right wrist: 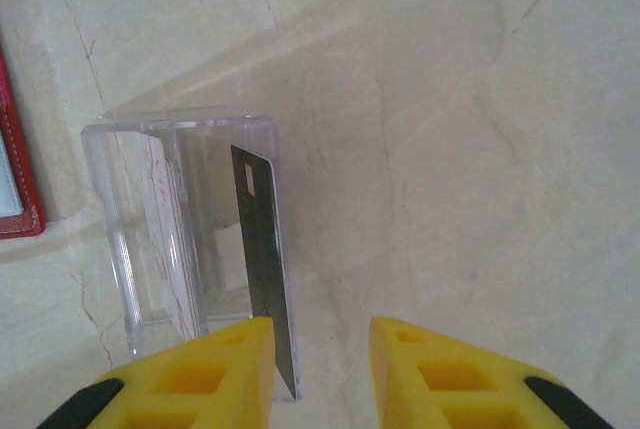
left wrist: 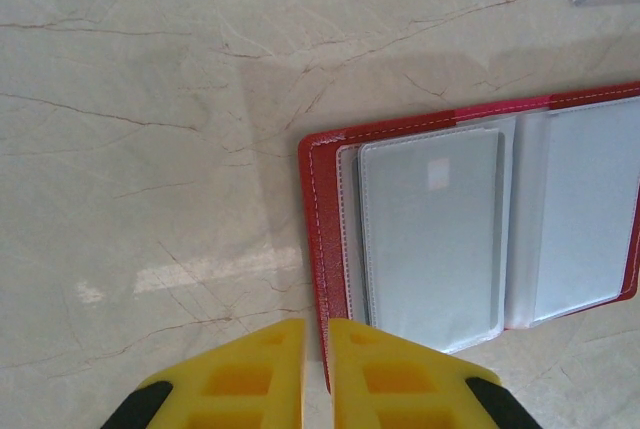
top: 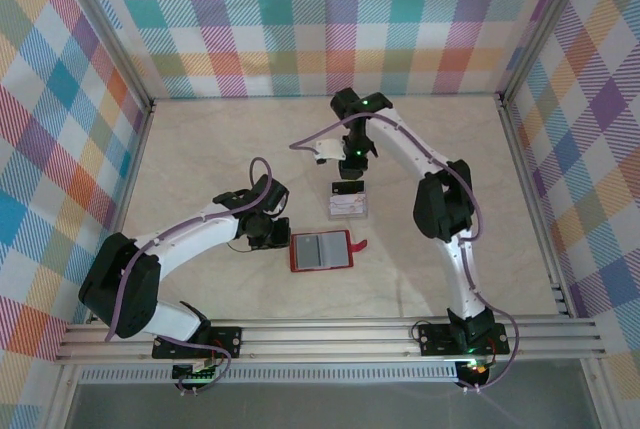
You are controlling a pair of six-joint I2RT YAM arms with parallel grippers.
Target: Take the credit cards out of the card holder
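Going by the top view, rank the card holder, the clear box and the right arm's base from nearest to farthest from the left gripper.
1. Card holder: lying open just to the right of the left gripper.
2. Clear box: past the holder, further up the table and to the right.
3. Right arm's base: on the rail at the near edge, far to the right.

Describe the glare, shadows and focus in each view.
Top external: even light, only faint shadows by the arms on the table, sharp throughout. Left wrist: a pale glare streak on the table left of the card holder, left fingers blurred. Right wrist: a diagonal shadow edge crosses the table behind the clear box; right fingers soft.
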